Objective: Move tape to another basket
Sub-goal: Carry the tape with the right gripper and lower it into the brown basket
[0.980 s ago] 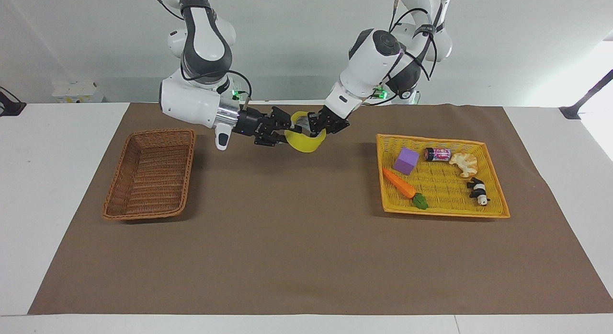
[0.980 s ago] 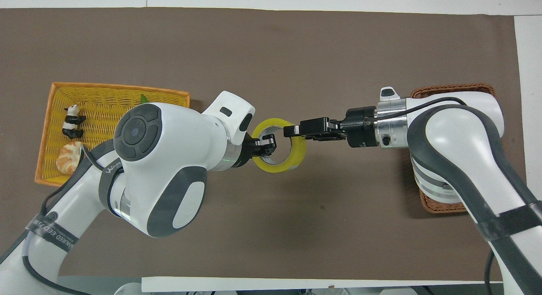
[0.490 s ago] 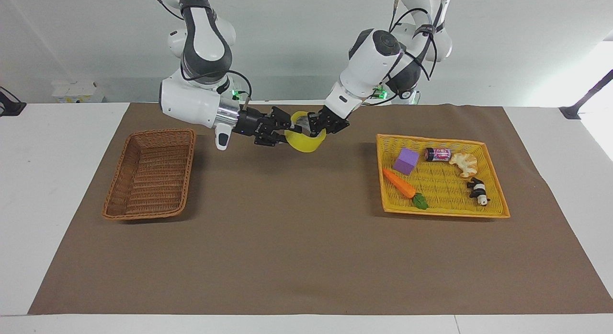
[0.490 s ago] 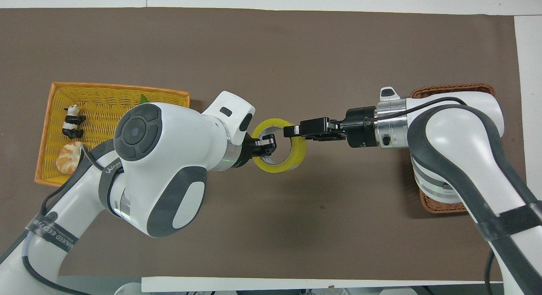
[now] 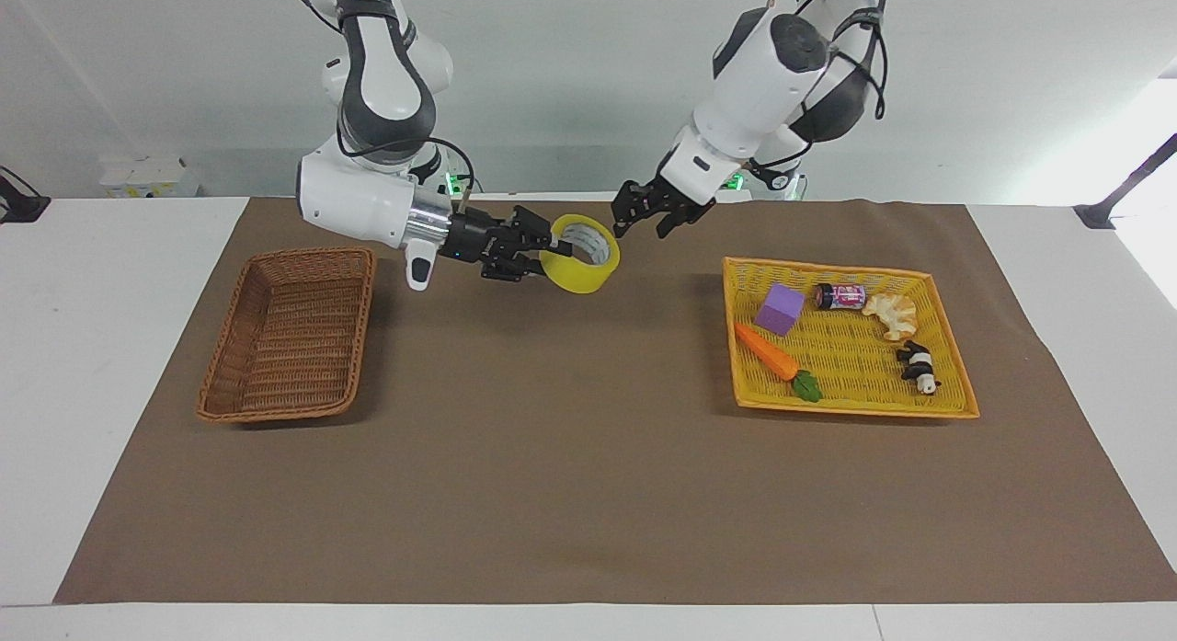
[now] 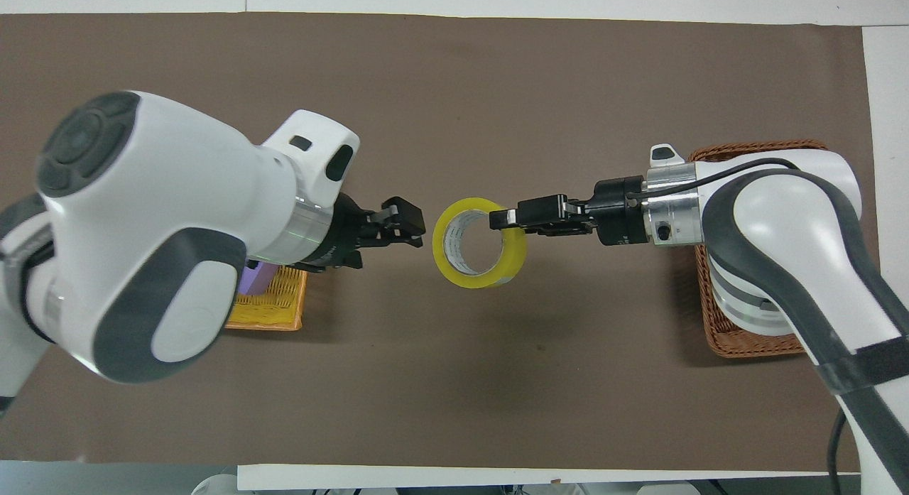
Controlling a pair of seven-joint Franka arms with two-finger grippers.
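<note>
The yellow tape roll hangs in the air over the brown mat, between the two baskets, held at its rim by my right gripper, which is shut on it. In the overhead view the right gripper pinches the roll's wall. My left gripper is open and empty, raised a short way from the tape toward the left arm's end; it also shows in the overhead view. The dark brown wicker basket stands empty at the right arm's end, partly hidden under the right arm in the overhead view.
A flat yellow basket at the left arm's end holds a purple cube, a carrot, a small can, a pastry and a panda figure. The left arm hides most of that basket in the overhead view.
My left gripper has let go of the tape, opened, and drawn back and up toward its own end. The right gripper now holds the roll alone and has shifted slightly toward the brown basket.
</note>
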